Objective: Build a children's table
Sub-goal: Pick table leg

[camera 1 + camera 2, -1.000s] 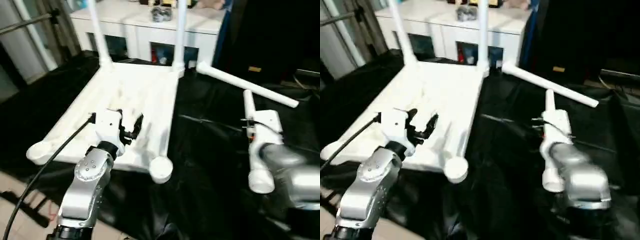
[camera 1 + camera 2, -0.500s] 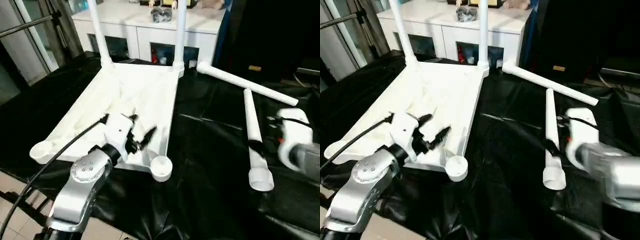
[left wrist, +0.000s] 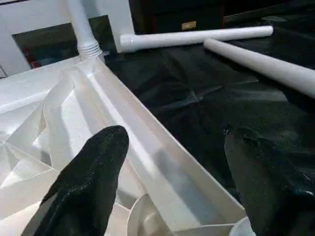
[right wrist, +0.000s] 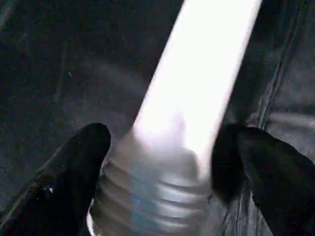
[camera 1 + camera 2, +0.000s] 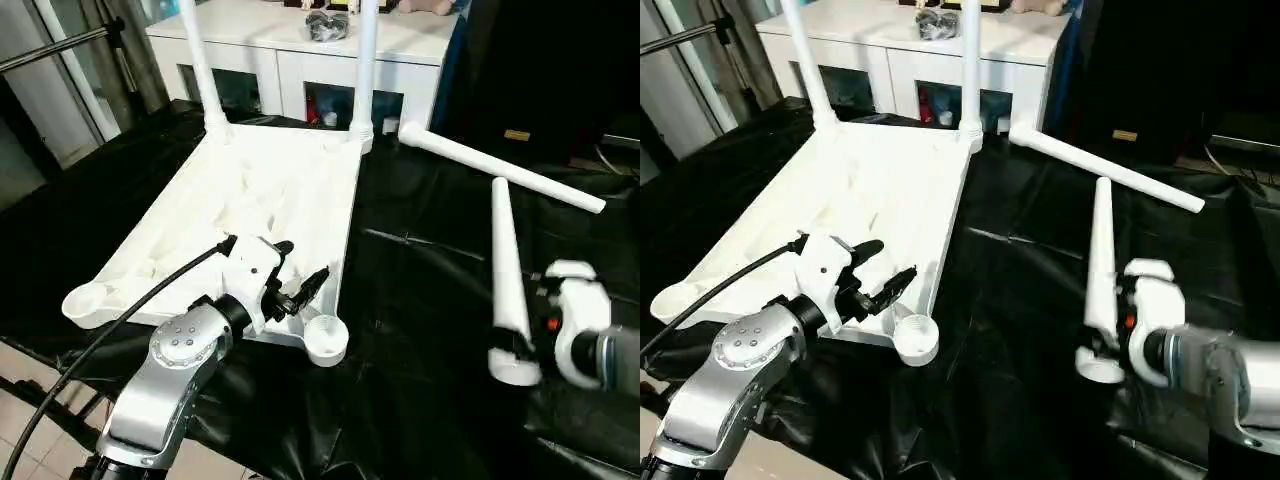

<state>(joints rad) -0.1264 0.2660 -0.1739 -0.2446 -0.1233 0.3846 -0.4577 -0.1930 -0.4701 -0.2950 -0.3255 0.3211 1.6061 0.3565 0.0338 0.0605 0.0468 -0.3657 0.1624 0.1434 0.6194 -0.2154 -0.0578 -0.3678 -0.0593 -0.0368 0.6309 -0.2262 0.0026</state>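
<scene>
Tabletop (image 5: 255, 190) is lain inverted on the black-covered surface (image 5: 420, 300), two legs fitted; a loose leg (image 5: 507, 270), unheld a moment ago, is now straddled by the right fingers (image 4: 74, 167), while the left fingers (image 3: 88, 182) are held apart near an empty corner socket (image 5: 326, 338).

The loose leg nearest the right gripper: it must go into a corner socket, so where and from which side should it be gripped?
Grip the leg just above its ribbed threaded end, where the right gripper already straddles it. It lies flat on the black sheet, so come from above, across its axis.
</scene>
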